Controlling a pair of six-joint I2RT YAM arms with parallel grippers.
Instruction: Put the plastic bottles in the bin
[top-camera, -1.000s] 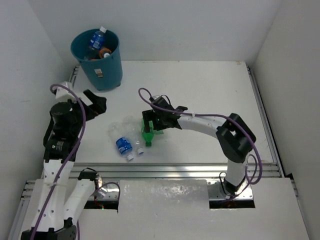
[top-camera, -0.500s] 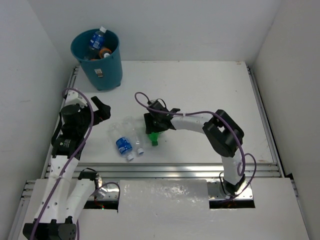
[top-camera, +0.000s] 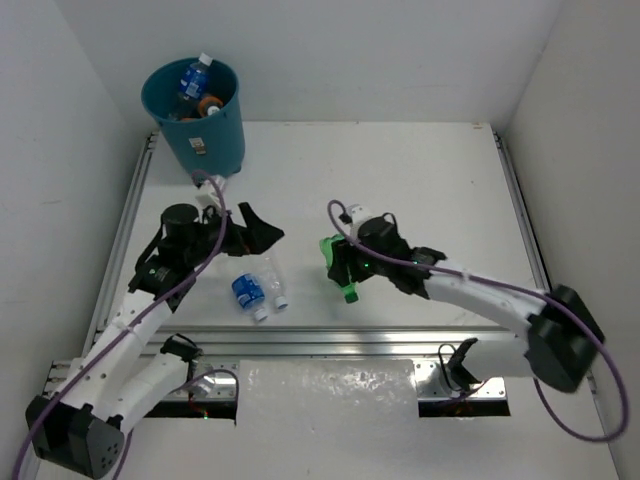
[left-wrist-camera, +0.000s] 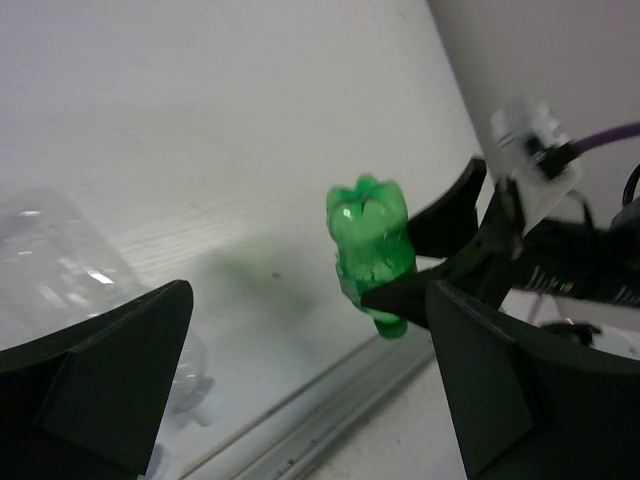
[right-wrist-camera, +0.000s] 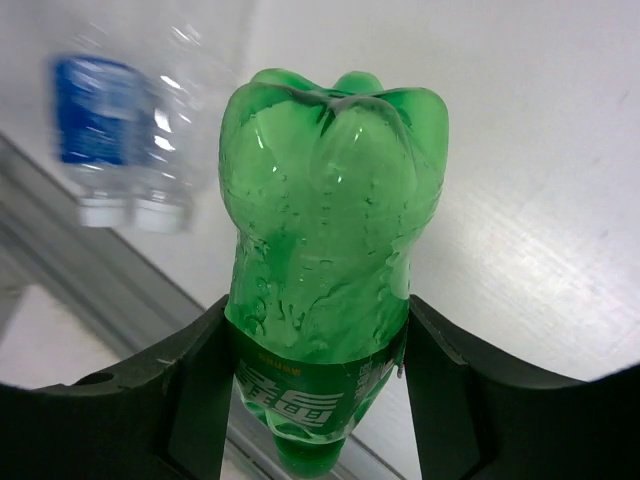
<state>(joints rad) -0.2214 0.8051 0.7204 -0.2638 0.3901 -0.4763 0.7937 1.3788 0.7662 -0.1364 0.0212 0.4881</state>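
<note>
My right gripper (top-camera: 347, 268) is shut on a green plastic bottle (top-camera: 328, 248), held off the table just right of centre. The right wrist view shows that green bottle (right-wrist-camera: 330, 250) base-up, pinched at its label between both jaws of the right gripper (right-wrist-camera: 315, 390). A blue-labelled bottle (top-camera: 246, 291) and a clear bottle (top-camera: 273, 282) lie side by side near the front rail. My left gripper (top-camera: 266, 232) hangs open just above them with nothing in it. The teal bin (top-camera: 222, 140) stands at the back left with a blue-labelled bottle (top-camera: 194, 78) and an orange one (top-camera: 209, 103) inside.
A metal rail (top-camera: 330, 335) runs along the table's front edge and another (top-camera: 130, 215) along its left side. White walls close in the left, back and right. In the left wrist view the green bottle (left-wrist-camera: 370, 250) hangs between the wide fingers of the left gripper (left-wrist-camera: 310, 400), farther off.
The right gripper closed on the green bottle, lifted it and carried it right. The left arm swung right and forward, over the bottles on the table.
</note>
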